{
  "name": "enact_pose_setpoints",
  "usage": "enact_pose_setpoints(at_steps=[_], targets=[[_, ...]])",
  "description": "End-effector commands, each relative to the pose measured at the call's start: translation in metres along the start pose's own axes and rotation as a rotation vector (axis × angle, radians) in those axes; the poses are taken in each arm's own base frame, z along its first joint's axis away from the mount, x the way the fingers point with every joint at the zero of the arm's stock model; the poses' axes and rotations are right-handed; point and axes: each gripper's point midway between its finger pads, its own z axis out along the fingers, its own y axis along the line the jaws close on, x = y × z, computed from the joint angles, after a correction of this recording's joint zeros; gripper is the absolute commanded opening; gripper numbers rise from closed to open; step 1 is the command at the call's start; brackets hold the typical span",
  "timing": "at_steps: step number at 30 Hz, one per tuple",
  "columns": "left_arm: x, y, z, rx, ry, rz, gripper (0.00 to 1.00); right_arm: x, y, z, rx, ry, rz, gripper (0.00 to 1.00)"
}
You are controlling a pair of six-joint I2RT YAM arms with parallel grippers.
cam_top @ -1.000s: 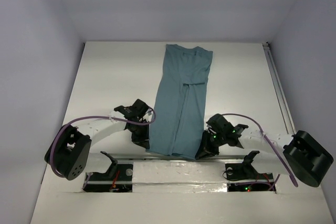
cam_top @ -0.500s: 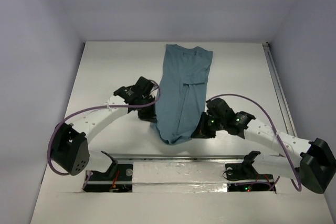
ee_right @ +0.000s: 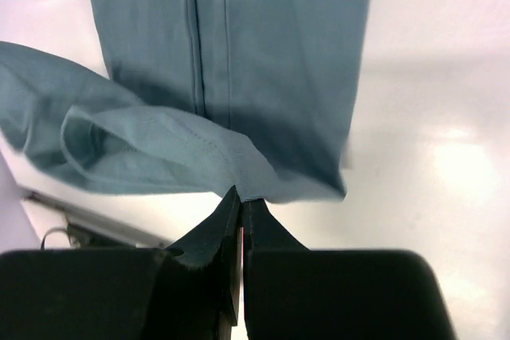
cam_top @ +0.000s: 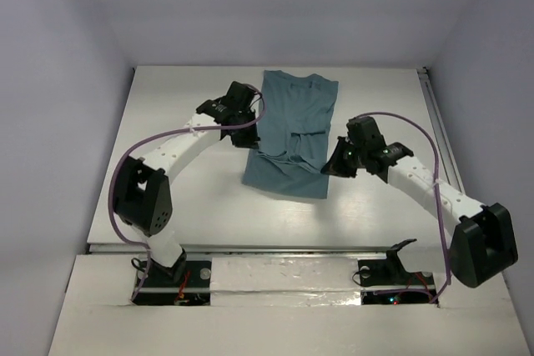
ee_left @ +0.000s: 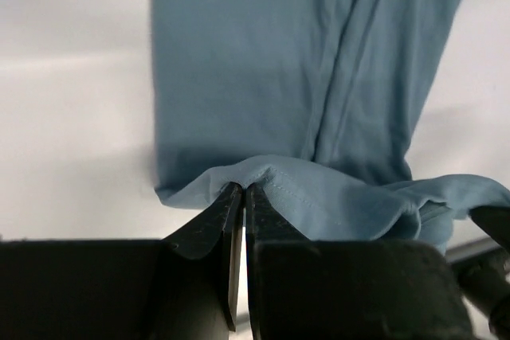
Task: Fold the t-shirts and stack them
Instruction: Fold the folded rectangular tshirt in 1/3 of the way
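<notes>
T-shirt [cam_top: 297, 102] on white table [cam_top: 380, 93], pale walls [cam_top: 267, 6]

in the overhead view the fingertips of the left gripper [cam_top: 249, 139] and the right gripper [cam_top: 330, 167] are too small and dark to make out against the t-shirt [cam_top: 294, 114], whose doubled-over near part hides the layer beneath. in the left wrist view the cloth runs off the top edge, and a dark blurred shape [ee_left: 488, 268] at lower right cannot be identified. in the right wrist view the cloth leaves the top and left edges.
</notes>
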Motion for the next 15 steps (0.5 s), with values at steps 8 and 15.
enact_pose_setpoints(at_steps=[8, 15], targets=[[-0.1, -0.008, 0.008, -0.035, -0.207, 0.005, 0.0, -0.094, -0.006, 0.012, 0.047, -0.163, -0.07, 0.0], [-0.123, -0.01, 0.043, -0.055, -0.19, 0.021, 0.0, -0.135, -0.012, 0.033, 0.061, -0.181, -0.072, 0.0]])
